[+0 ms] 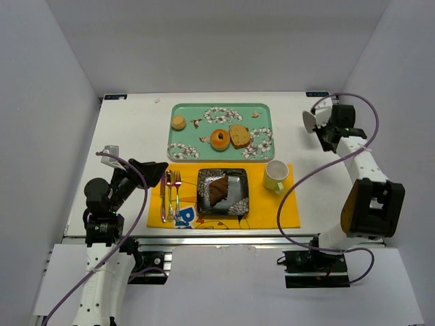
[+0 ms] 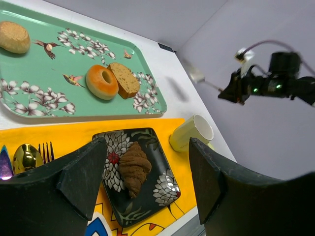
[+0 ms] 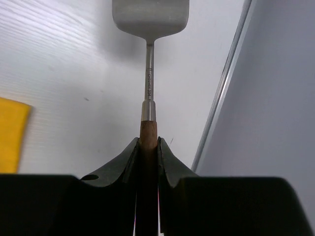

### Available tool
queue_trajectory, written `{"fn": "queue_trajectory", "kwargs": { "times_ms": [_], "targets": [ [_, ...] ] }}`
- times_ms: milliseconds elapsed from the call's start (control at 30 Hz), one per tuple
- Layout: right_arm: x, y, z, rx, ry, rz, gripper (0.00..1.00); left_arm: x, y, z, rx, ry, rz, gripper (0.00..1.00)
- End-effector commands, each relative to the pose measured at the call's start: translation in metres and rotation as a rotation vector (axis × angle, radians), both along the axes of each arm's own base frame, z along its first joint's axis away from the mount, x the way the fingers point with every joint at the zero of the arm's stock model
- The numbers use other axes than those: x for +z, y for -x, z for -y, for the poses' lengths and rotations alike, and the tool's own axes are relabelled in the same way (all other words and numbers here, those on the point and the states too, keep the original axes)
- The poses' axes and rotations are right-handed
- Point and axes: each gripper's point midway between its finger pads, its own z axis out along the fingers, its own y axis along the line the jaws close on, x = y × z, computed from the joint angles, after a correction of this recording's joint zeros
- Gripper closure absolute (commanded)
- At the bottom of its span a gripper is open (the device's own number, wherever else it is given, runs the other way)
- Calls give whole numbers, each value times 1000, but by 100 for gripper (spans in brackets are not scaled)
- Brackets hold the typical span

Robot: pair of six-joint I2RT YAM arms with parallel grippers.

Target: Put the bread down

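Obs., one moment:

- The bread (image 1: 218, 191), a dark brown croissant-shaped piece, lay on the black flowered plate (image 1: 239, 179), roughly at its centre. The plate sat on the yellow placemat (image 1: 289, 212).
- Left gripper (image 2: 147, 147): jaws spread wide, nothing between them. It hung above the table at the mat's left edge, near the fork (image 1: 177, 189) and the spoon (image 1: 168, 180), apart from the plate.
- Right gripper (image 3: 147, 142): pinched tight on the wooden handle of a spatula (image 3: 150, 14), at the far right of the table, well apart from the plate. Could not tell whether the blade touched the table.
- Green tray (image 1: 174, 136) beyond the mat held a ring donut (image 1: 219, 139) touching a tan bread slice (image 1: 238, 135), and a small round bun (image 1: 178, 122) at its left end.
- Pale mug (image 1: 274, 176) stood on the mat just right of the plate.
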Motion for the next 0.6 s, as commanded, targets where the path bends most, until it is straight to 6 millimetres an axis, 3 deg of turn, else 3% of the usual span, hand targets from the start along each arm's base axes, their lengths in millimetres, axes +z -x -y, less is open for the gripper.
{"fn": "queue_trajectory", "kwargs": {
  "times_ms": [0,100,333,400,433,467,533,567],
  "targets": [
    [-43,10,19,-159,-169,-67,100,6,0,2,-14,-6,28,23],
    [-74,17,37,-216,-187,-92,100,6,-2,3,-22,-6,27,23],
    [-101,29,32,-213,-236,-111,100,7,-6,3,-20,-9,25,23],
    [-110,33,31,-222,-247,-144,83,7,-6,3,-20,-6,25,23],
    [-114,38,33,-229,-261,-175,62,7,-5,3,-20,-3,23,23],
    [-113,37,33,-229,-274,-182,51,6,-6,3,-19,-3,20,23],
    [-110,39,34,-232,-296,-190,31,5,-5,3,-17,-4,15,23],
    [-106,38,36,-228,-290,-180,27,5,-6,2,-14,-6,16,23]
  ]
}}
